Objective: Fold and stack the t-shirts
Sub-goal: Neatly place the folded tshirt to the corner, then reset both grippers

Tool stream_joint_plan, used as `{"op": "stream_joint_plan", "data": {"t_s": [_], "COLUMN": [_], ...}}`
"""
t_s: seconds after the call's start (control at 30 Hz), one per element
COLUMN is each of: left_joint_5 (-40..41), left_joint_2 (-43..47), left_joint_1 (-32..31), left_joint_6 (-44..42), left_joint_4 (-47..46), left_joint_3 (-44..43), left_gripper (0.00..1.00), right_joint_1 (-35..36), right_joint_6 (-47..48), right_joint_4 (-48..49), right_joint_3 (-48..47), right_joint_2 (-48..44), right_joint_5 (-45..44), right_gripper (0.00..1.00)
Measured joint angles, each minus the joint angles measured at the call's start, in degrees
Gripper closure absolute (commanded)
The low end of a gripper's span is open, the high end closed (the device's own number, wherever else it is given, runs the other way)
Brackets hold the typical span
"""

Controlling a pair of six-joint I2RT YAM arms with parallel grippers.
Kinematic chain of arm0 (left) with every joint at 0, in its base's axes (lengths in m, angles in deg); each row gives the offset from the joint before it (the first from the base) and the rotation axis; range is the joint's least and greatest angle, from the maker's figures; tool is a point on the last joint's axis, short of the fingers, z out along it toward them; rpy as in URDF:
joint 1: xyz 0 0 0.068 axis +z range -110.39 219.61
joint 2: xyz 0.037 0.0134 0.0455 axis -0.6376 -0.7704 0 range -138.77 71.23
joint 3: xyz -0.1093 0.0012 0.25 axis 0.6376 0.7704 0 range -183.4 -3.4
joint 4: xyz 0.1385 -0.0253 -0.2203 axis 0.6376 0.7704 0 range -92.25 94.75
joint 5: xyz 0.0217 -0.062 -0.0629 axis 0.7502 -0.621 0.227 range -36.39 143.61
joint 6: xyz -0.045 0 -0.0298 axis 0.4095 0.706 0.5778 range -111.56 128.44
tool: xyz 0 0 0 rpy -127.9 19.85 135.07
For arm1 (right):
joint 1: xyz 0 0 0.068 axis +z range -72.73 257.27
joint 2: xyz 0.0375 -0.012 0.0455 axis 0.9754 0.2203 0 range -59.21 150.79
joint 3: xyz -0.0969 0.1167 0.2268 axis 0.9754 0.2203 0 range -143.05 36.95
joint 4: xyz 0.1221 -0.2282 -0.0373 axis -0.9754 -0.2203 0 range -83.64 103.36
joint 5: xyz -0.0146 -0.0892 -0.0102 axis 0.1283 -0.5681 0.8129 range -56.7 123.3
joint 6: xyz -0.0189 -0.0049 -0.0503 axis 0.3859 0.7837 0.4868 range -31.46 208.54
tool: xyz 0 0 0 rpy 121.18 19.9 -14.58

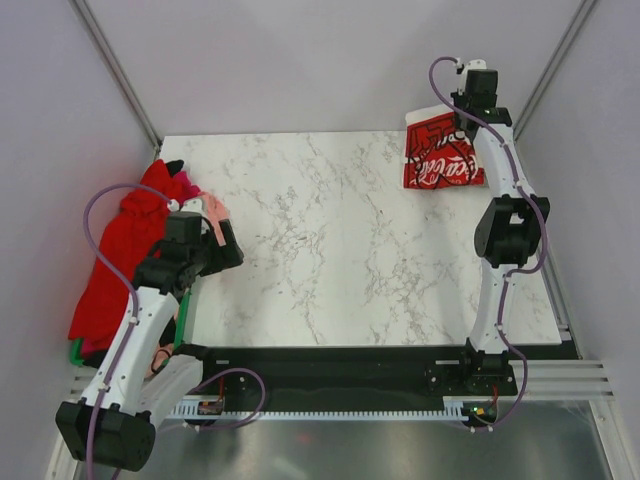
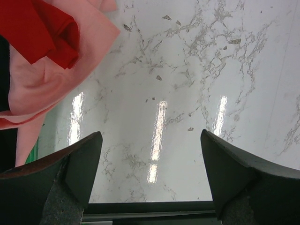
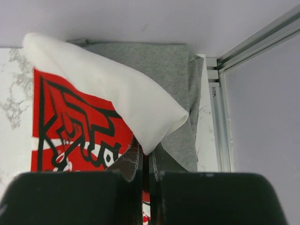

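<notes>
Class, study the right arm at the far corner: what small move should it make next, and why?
Probably draw the white flap across and lay it flat. The right gripper is shut on its edge, and the flap arches, curled, over the red printed shirt lying on the grey shirt.

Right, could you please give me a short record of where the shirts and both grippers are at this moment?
loose pile: red, pink and black shirts heaped in a green basket at the left edge of the table
stack: red printed shirt lying on a grey shirt, far right corner
left gripper: open, above the table beside the pink shirt
right gripper: shut on a white flap lifted over the red printed shirt
</notes>
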Motion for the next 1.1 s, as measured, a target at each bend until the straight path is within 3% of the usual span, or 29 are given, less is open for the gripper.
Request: {"op": "stream_joint_plan", "data": {"t_s": [0.2, 0.23, 0.27, 0.33, 0.57, 0.77, 0.9, 1.1], "left_joint_5": [-0.1, -0.1, -0.3, -0.5, -1.0, -1.0, -1.0, -1.9], "left_joint_2": [-1.1, -1.3, -1.4, -1.4, -1.5, -1.2, 0.0, 2.6], "left_joint_1": [0.0, 0.0, 0.0, 0.0, 0.0, 0.0, 0.0, 0.0], "left_joint_6": [0.0, 0.0, 0.0, 0.0, 0.0, 0.0, 0.0, 0.0], "left_joint_4": [-0.1, -0.1, -0.2, -0.2, -0.2, -0.2, -0.2, -0.2], "left_joint_3": [0.1, 0.1, 0.1, 0.2, 0.2, 0.2, 0.2, 0.2], "left_gripper": [0.08, 0.08, 0.08, 0.08, 0.07, 0.05, 0.05, 0.04], "right_joint_1": [-3.5, -4.0, -4.4, -4.9, -4.7, -3.7, -3.0, 1.2], "right_joint_6": [2.0, 2.4, 2.7, 2.6, 1.3, -3.1, -8.9, -20.5], "right_joint_4": [4.2, 5.2, 6.1, 8.3, 12.9, 16.4, 16.9, 16.0], "right_joint_3": [-4.4, -4.6, -4.8, -5.2, -8.6, -5.6, 0.0, 15.9], "right_joint_2": [6.1, 7.2, 8.4, 11.1, 19.3, 13.4, 0.8, -27.0], "right_joint_5": [-1.2, -2.0, -3.0, -5.3, -13.0, -15.3, -12.7, -0.7], "right_gripper": [1.0, 0.9, 0.69, 0.02, 0.02, 0.02, 0.02, 0.02]}}
